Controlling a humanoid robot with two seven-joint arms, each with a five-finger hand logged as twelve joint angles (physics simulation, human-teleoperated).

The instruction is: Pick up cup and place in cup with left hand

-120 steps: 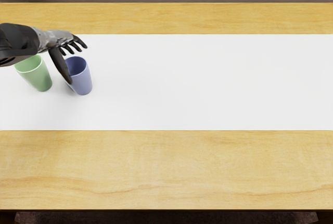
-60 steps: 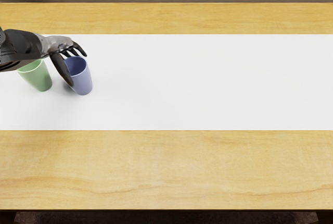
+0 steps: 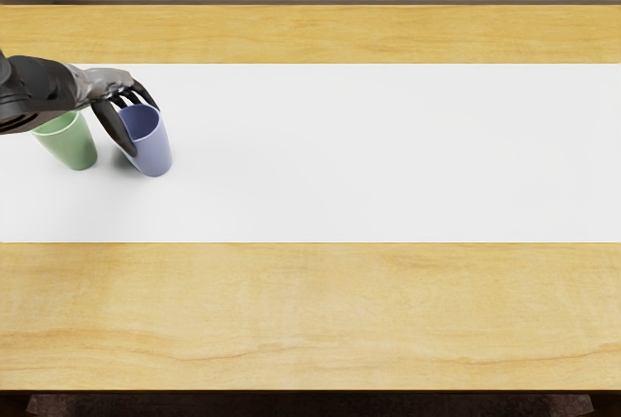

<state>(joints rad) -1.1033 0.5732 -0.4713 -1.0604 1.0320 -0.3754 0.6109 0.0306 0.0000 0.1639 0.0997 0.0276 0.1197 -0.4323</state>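
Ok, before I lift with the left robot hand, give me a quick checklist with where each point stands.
1. Left robot hand at the blue cup: ok, it is right at the cup's rim and left side.
2. Secure hold on the blue cup: cannot tell from this one view.
3. Blue cup upright: ok, mouth up on the white strip.
4. Green cup upright: ok, just left of the blue one.
5. Green cup's mouth in full view: not ok, the left arm covers part of the rim.
6. Right arm away from the cups: ok, it is out of view.
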